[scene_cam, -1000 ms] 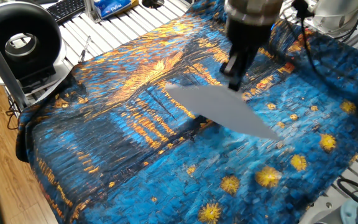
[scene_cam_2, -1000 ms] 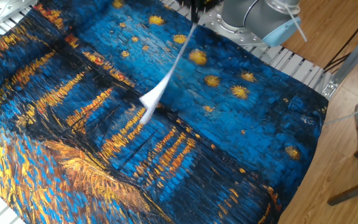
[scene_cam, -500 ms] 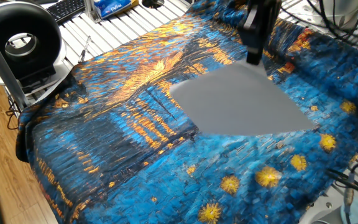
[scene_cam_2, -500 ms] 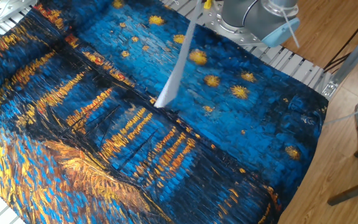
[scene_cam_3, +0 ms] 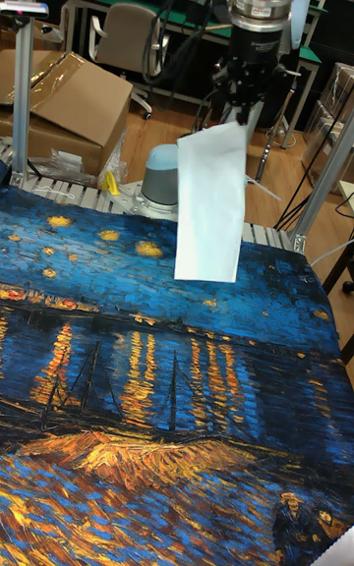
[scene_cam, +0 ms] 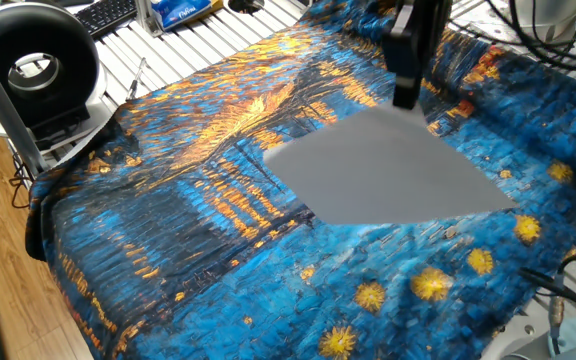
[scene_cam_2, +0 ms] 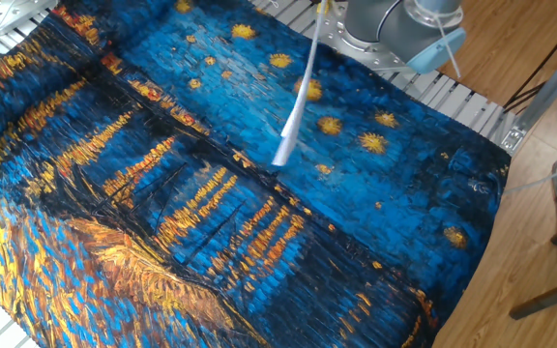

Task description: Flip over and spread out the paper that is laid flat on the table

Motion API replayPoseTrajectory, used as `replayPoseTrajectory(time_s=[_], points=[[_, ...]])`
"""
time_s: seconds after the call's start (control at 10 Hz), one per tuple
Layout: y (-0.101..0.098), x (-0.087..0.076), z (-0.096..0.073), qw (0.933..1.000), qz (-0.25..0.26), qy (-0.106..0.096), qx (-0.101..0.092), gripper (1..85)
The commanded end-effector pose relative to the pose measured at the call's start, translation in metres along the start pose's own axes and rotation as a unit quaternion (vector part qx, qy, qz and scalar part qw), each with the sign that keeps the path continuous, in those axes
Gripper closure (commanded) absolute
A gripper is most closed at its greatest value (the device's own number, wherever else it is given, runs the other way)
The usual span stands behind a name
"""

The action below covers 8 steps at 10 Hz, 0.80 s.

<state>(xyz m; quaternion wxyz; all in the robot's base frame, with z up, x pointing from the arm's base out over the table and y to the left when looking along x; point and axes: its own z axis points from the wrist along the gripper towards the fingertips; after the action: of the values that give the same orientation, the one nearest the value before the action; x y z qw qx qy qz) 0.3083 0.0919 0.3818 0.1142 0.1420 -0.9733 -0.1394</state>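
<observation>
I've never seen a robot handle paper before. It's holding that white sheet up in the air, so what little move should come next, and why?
Probably carry the paper sideways while lowering it. The gripper pinches its top edge, and the sheet hangs clear of the table, so dragging the free bottom edge down first should lay it flat, other face up.

The arm comes in from the far edge of the bench, its wrist pointing straight down in the tall fixed view. The gripper hangs well above the bench, jaws pinched on the top edge of the paper. In one fixed view, the paper shows grey below the dark gripper, blurred, above the bench.
</observation>
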Motion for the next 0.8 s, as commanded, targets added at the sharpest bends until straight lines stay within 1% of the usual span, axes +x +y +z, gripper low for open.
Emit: replayPoseTrajectory(time_s=[0.0, 0.1, 0.2, 0.3, 0.4, 0.5, 0.6, 0.7], points=[[0.038, -0.003, 0.013, 0.9990, -0.001, -0.009, -0.044, 84.7], [0.046, -0.008, 0.023, 0.9990, 0.006, -0.017, -0.042, 84.7], [0.056, -0.010, 0.028, 0.9984, 0.013, -0.021, -0.051, 84.7], [0.060, -0.013, 0.031, 0.9981, 0.019, -0.023, -0.055, 84.7], [0.053, -0.016, 0.033, 0.9984, 0.017, -0.022, -0.050, 84.7], [0.035, -0.022, 0.034, 0.9990, 0.000, -0.020, -0.040, 84.7], [0.018, -0.029, 0.035, 0.9990, -0.017, -0.018, -0.036, 84.7], [-0.008, -0.033, 0.038, 0.9989, -0.040, -0.014, -0.019, 84.7]])
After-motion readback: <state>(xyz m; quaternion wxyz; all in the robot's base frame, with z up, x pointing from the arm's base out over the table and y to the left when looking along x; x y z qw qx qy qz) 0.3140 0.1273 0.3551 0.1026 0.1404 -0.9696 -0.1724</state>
